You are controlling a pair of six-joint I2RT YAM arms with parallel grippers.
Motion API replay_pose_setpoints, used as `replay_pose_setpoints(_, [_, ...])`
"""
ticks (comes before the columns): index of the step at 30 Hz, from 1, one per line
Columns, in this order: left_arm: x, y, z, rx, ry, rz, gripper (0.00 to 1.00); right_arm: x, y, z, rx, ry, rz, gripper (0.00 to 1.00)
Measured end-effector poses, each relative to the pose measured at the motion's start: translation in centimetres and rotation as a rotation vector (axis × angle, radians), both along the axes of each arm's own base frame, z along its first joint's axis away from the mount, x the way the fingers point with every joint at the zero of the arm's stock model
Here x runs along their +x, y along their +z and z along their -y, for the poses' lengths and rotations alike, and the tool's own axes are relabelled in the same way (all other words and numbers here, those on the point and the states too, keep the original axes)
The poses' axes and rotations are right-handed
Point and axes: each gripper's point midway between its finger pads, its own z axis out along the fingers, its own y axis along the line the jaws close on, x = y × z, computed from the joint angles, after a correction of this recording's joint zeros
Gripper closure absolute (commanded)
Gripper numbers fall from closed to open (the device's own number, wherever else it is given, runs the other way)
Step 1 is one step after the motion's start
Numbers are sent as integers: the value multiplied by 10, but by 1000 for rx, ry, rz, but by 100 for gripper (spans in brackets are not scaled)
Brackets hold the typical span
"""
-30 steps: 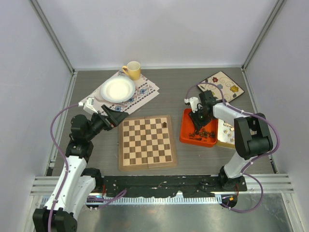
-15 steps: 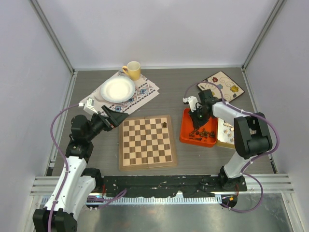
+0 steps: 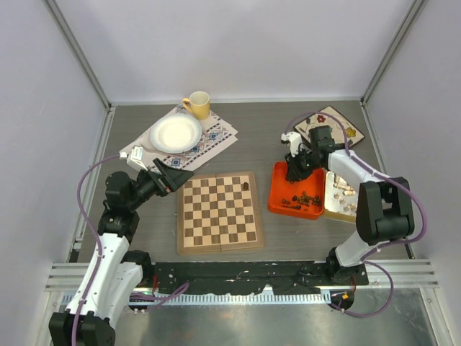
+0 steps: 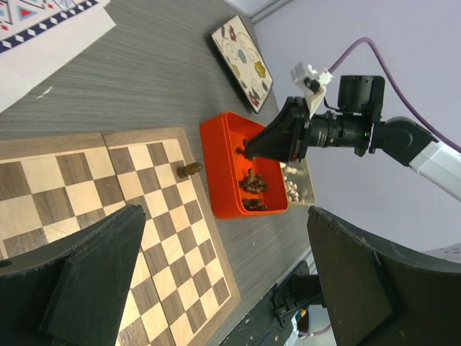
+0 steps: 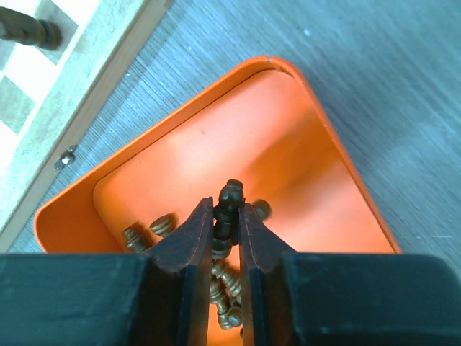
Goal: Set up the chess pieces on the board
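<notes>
Right tool clamped on one dark chessman above orange tray. Loose dark pieces lie in it, too small to count. One lone piece lies on board, far-right edge. Left tool wide, empty. Pale pieces in tan tray.

Bright, even light from overhead fills the enclosure, shadows on the table soft and short, no harsh glare, the top view sharp throughout; in the wrist views the near black fingers blur slightly, while the dark chess piece and orange tray show crisp.
</notes>
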Motion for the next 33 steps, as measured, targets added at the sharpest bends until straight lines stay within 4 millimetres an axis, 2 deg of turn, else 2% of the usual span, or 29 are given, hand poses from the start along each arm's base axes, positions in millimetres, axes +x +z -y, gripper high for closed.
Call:
replay_pose_setpoints(2, [-1, 2, 4, -8, -25, 5, 1, 3, 12, 1, 32, -4, 32, 90])
replay_pose_setpoints(4, [-1, 2, 7, -13, -47, 8, 1, 4, 15, 2, 43, -6, 43, 90])
replay_pose_setpoints(11, [-4, 6, 17, -23, -92, 26, 1, 2, -13, 4, 16, -27, -38, 85])
replay_pose_setpoints(15, [-3, 8, 18, -27, -96, 31, 1, 5, -13, 1, 35, -30, -47, 74])
replay_pose_setpoints(17, [-3, 8, 18, -29, -96, 28, 1, 7, -13, 3, 24, -44, -46, 64])
replay_pose_setpoints(19, [-3, 8, 18, -33, -96, 24, 1, 11, -15, 9, -14, -74, -36, 55])
replay_pose_setpoints(22, [-3, 7, 18, -36, -95, 19, 1, 13, -18, 19, -65, -111, -22, 50])
replay_pose_setpoints(26, [-1, 4, 19, -36, -96, 5, 1, 12, -13, 25, -89, -131, 0, 48])
replay_pose_setpoints(33, [-1, 3, 19, -36, -96, 1, 1, 17, 12, 29, -41, -141, 62, 48])
